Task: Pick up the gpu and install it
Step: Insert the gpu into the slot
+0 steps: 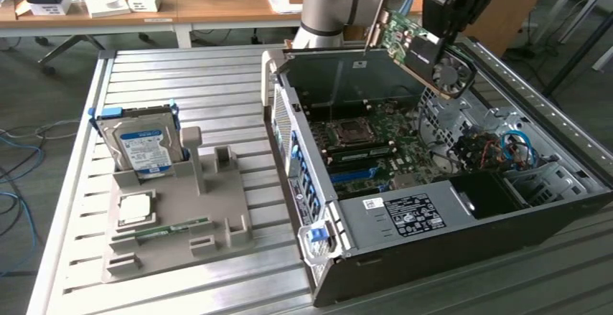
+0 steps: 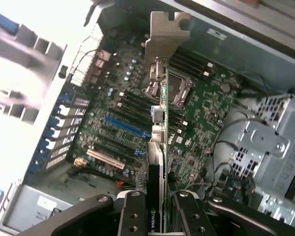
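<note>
A: Pincer [image 2: 160, 206]?
B: Partly closed. Both fingers [image 2: 132, 211] clamp the flat faces of the gpu [image 2: 162, 113], so it's held. The card hangs edge-on, with the metal bracket [image 2: 166, 34] at the far end.
A: Where's the card?
B: In the air over the open computer case [image 1: 536, 114], above the motherboard [image 2: 206, 98], touching nothing. Not seated.
A: Step?
B: Lining up over the blue slot [image 2: 125, 127], I'd say. The card looks turned across the slot's line. Doing it well means a firm grip, the card upright, its long edge parallel to the slot and the bracket toward the case's rear. The case sits on the worktop [image 1: 172, 78].
</note>
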You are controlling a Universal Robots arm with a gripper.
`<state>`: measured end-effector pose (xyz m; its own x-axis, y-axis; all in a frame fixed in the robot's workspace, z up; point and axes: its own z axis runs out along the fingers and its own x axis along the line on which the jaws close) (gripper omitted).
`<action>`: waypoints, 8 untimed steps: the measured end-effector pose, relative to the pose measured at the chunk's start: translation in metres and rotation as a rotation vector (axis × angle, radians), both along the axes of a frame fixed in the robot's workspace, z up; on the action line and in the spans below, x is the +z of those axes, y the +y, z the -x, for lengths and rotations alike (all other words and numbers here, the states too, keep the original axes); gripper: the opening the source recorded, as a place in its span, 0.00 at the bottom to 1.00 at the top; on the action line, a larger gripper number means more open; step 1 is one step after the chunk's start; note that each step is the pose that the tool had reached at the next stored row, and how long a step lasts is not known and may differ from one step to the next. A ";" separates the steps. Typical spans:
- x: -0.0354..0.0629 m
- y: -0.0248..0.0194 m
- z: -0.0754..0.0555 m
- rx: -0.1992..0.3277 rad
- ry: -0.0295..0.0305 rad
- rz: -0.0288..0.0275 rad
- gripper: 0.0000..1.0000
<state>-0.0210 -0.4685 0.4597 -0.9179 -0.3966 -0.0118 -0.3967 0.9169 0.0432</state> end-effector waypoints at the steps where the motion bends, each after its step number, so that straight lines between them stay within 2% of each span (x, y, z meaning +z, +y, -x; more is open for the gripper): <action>1: -0.0002 0.0000 0.000 0.018 0.0000 0.0001 0.26; 8: -0.0016 0.0000 0.000 0.145 0.0000 0.0000 0.26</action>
